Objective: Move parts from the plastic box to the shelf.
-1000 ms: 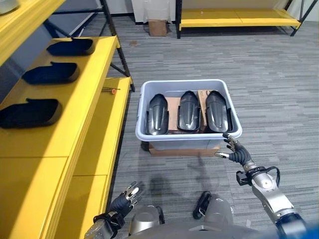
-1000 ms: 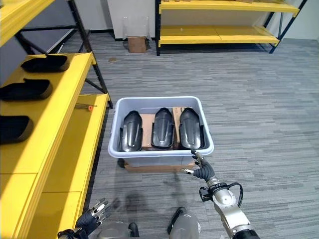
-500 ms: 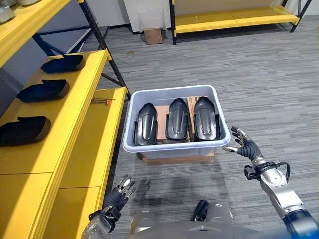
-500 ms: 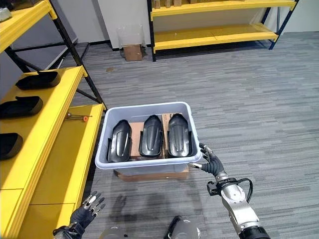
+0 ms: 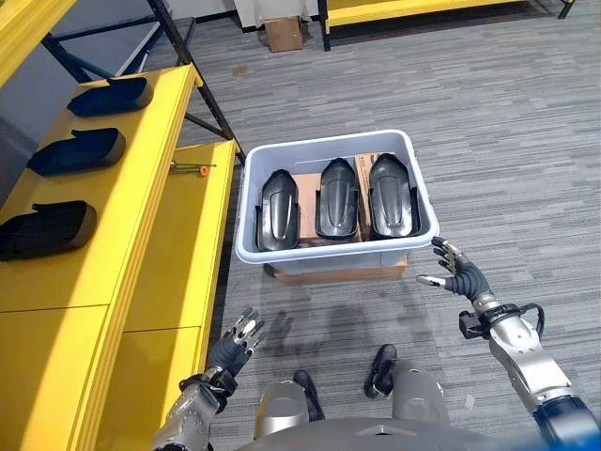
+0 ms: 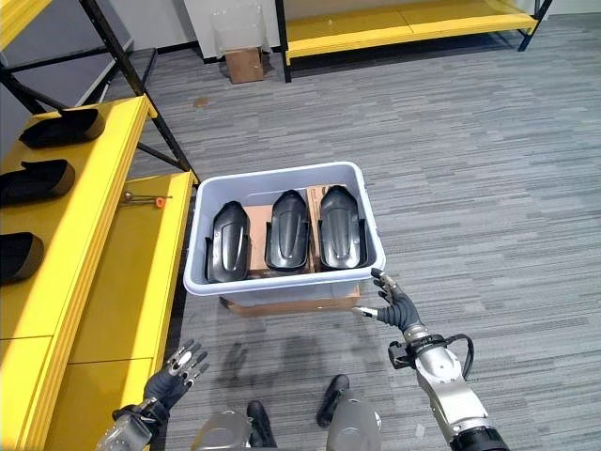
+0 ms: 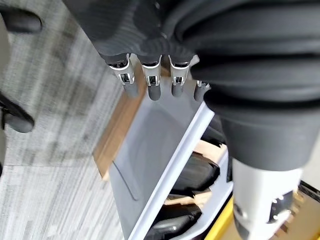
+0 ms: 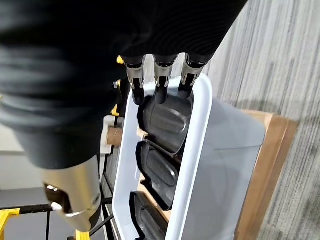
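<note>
A pale grey plastic box [image 5: 336, 253] stands on a low wooden base on the floor, holding three black moulded parts [image 5: 337, 197] side by side. Three more black parts [image 5: 77, 150] lie in a row on the yellow shelf [image 5: 131, 235] at the left. My right hand [image 5: 458, 278] hovers open just off the box's near right corner, fingers spread, holding nothing. My left hand [image 5: 235, 341] hangs open low beside the shelf's lower board, short of the box's near left corner. In the right wrist view the box rim [image 8: 191, 160] lies just past the fingers [image 8: 160, 82].
A small orange-tipped tool [image 5: 201, 170] lies on the shelf's lower board. A cardboard box [image 5: 282, 33] and another yellow rack [image 6: 394, 23] stand at the far side of the grey carpet. Black shelf uprights [image 5: 192, 66] rise left of the box.
The camera has tilted further down. My right hand stays open near the box's near right corner; my left hand has risen slightly.
</note>
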Motion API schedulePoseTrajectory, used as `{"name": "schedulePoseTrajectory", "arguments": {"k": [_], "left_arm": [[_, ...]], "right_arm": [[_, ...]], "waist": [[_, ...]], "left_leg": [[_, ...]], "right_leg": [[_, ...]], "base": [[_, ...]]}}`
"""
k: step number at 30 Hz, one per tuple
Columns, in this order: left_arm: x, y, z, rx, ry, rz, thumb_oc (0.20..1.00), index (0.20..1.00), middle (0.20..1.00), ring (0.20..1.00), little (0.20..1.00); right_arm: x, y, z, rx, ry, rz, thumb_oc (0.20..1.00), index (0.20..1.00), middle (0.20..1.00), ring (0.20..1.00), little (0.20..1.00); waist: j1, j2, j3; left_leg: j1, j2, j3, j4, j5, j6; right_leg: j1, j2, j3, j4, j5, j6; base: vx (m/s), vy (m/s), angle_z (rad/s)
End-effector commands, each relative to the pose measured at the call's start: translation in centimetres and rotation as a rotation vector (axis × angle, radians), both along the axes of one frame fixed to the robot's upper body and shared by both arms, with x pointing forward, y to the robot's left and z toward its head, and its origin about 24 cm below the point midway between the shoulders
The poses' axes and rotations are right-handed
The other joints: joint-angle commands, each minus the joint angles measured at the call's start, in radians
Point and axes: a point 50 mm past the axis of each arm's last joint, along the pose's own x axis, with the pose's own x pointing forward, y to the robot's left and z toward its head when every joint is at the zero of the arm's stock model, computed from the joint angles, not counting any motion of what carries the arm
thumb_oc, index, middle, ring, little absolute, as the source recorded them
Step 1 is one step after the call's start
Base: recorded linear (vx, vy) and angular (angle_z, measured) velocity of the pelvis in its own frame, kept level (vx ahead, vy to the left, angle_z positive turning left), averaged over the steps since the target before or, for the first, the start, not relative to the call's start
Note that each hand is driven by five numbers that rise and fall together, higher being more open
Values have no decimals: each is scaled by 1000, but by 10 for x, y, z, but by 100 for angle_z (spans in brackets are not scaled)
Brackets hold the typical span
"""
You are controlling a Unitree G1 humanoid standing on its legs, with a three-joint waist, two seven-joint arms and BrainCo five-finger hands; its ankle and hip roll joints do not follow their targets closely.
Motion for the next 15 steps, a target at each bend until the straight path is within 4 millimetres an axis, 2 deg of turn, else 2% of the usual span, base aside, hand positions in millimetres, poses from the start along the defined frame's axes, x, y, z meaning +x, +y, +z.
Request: {"name": "schedulePoseTrajectory", "arguments": {"k": [1, 2, 3, 5, 9, 13, 14, 15], "left_arm": [[-4, 6, 9, 35, -53, -27, 1000, 1000, 1000, 1000, 1000], [2, 8, 13, 83, -51, -95, 1000, 1000, 1000, 1000, 1000], [3, 8, 13, 88, -52, -98, 1000, 1000, 1000, 1000, 1000], [3, 10, 14, 93, -53, -99, 1000, 1000, 1000, 1000, 1000], [5, 13, 15, 107, -55, -105, 1000, 1000, 1000, 1000, 1000], [4, 16, 14, 120, -42, -139, 1000, 1000, 1000, 1000, 1000], [4, 16, 13, 130, -33, -159, 1000, 1000, 1000, 1000, 1000], [3, 14, 12, 127, -27, -166, 1000, 1000, 1000, 1000, 1000]], "right_arm": [[5, 11, 17, 32, -109, 48, 1000, 1000, 1000, 1000, 1000], [-3, 20, 2, 54, -30, 110, 1000, 1000, 1000, 1000, 1000], [-3, 21, 2, 54, -28, 113, 1000, 1000, 1000, 1000, 1000], [-4, 24, 0, 55, -25, 127, 1000, 1000, 1000, 1000, 1000], [0, 34, 2, 48, -57, 166, 1000, 1000, 1000, 1000, 1000], [5, 40, 6, 42, -91, 176, 1000, 1000, 1000, 1000, 1000], [6, 41, 8, 41, -94, 173, 1000, 1000, 1000, 1000, 1000], [7, 42, 9, 37, -96, 174, 1000, 1000, 1000, 1000, 1000]], "waist": [[14, -9, -40], [15, -22, -50], [15, -22, -51], [19, -20, -54], [32, -29, -57], [53, -42, -63], [56, -46, -68], [60, -43, -70]], "left_leg": [[-36, 99, -38, -175, 219, -66], [-16, 11, -118, -130, 161, -23], [-15, 7, -120, -129, 159, -21], [-28, 0, -123, -117, 159, 0], [-38, -36, -148, -113, 142, 32], [-39, -92, -171, -129, 122, 79], [-35, -109, -168, -138, 116, 94], [-24, -125, -164, -154, 109, 113]], "right_leg": [[80, -55, 50, 54, -66, 125], [108, -49, 124, 56, -54, 145], [109, -48, 130, 54, -53, 148], [110, -31, 146, 35, -30, 142], [109, -28, 180, 58, -14, 159], [97, -29, 208, 161, 8, 181], [93, -29, 209, 208, 11, 187], [58, -46, 206, 322, 45, 201]], "base": [[415, 586, -5], [436, 618, 1], [469, 669, -10], [57, 182, -33], [64, 218, -11], [66, 237, -3], [69, 302, -5], [66, 316, -12]]}}
